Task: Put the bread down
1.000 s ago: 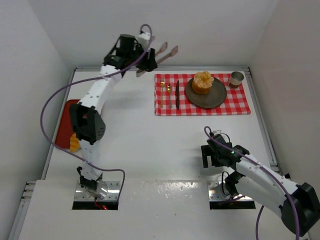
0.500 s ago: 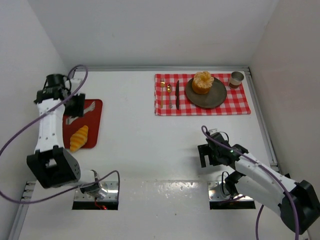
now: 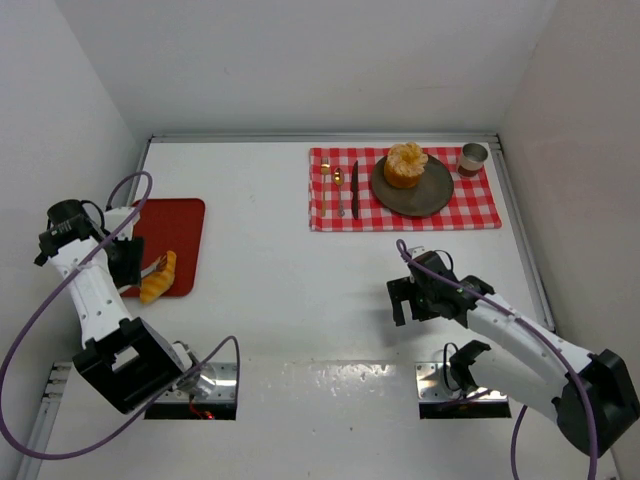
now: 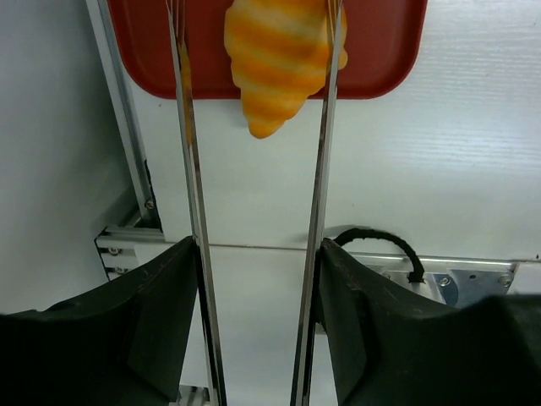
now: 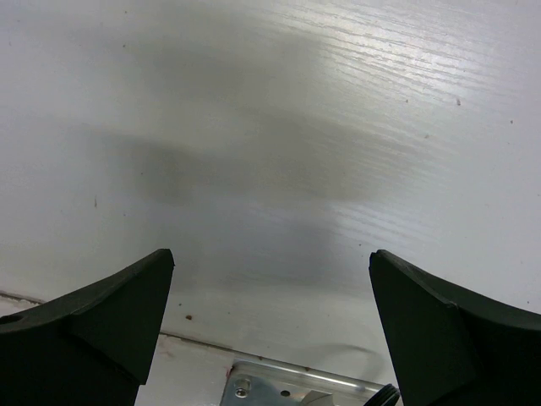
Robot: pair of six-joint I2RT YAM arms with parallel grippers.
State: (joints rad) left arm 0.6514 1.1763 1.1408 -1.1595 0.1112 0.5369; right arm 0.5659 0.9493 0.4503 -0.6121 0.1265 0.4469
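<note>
The croissant (image 3: 158, 277) lies on the red tray (image 3: 178, 222) at the table's left edge. My left gripper (image 3: 150, 268) has long metal tongs (image 4: 188, 169) standing on either side of the croissant (image 4: 277, 59). The right tong runs along its side, the left tong stands a little off it, and the gripper is open. The round ridged bun (image 3: 405, 165) sits on a dark plate (image 3: 432, 195) at the back right. My right gripper (image 3: 405, 300) hovers low over bare table, open, with nothing between its jaws (image 5: 270, 254).
The plate rests on a red-checked cloth (image 3: 480, 212) with a knife (image 3: 354, 188), a fork (image 3: 340, 195) and a small cup (image 3: 473, 158). Metal rails edge the table on the left (image 4: 118, 127) and right. White walls enclose the sides and back.
The left arm swung from the back of the table near the cloth over to the red tray and lowered its tongs around the croissant. The right gripper shifted slightly left.
</note>
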